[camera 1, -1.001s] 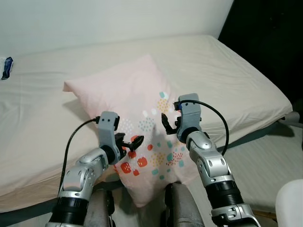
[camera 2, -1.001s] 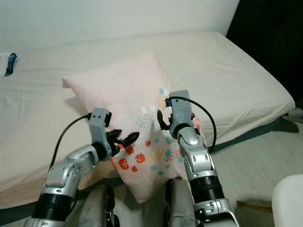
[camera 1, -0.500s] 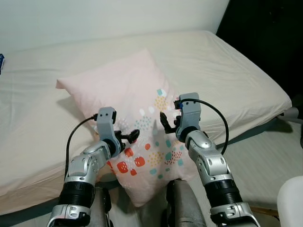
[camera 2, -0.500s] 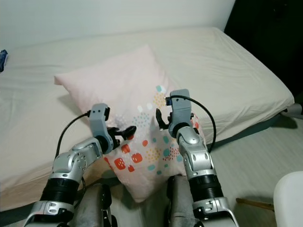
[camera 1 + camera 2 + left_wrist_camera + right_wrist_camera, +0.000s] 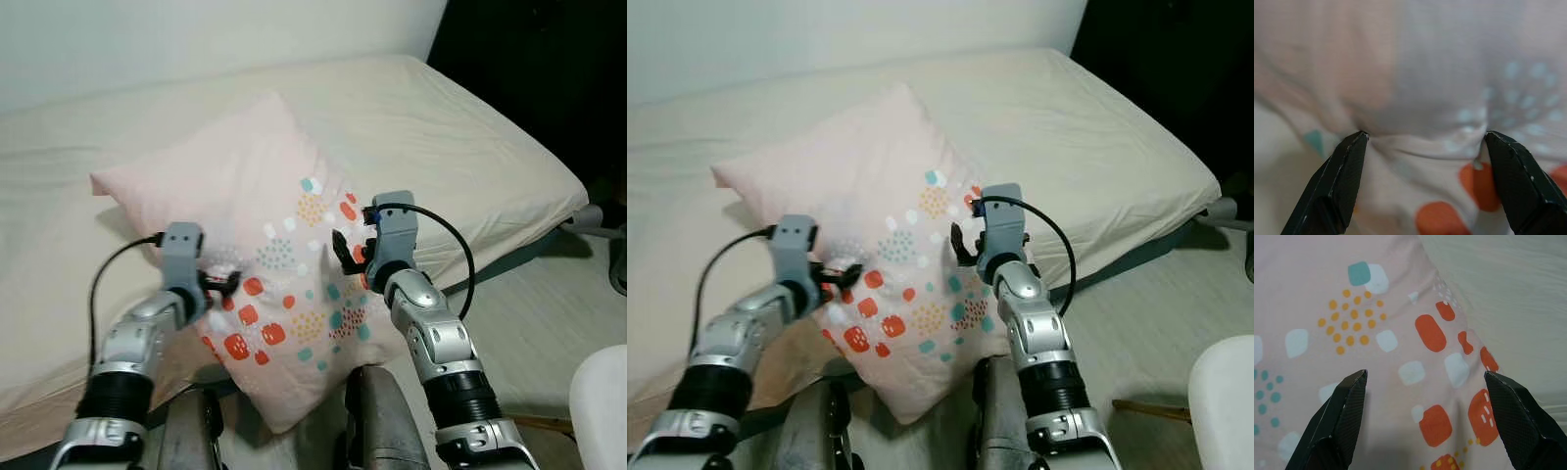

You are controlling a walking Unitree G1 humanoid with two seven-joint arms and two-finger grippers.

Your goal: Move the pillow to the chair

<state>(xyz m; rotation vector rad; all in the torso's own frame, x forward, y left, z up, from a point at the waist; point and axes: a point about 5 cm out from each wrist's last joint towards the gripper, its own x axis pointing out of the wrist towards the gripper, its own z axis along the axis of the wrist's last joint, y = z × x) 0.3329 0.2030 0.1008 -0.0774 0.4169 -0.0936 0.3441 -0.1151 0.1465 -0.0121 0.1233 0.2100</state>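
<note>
both jaws open: left gripper [image 5: 221,284] pressed into the pillow [image 5: 257,211] with fabric bunched between its tips, right gripper [image 5: 350,257] at the far side. judgement: close on full folds both sides, then lift clear of the bed [image 5: 470,147].

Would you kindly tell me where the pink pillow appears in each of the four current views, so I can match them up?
Left eye view: pillow centre, on the bed.
Right eye view: pillow centre-left.
Left wrist view: its fabric bunched between the left claw's fingers.
Right wrist view: its patterned cover beyond the open right claw.
Shared landmark: the orange patches.
</note>
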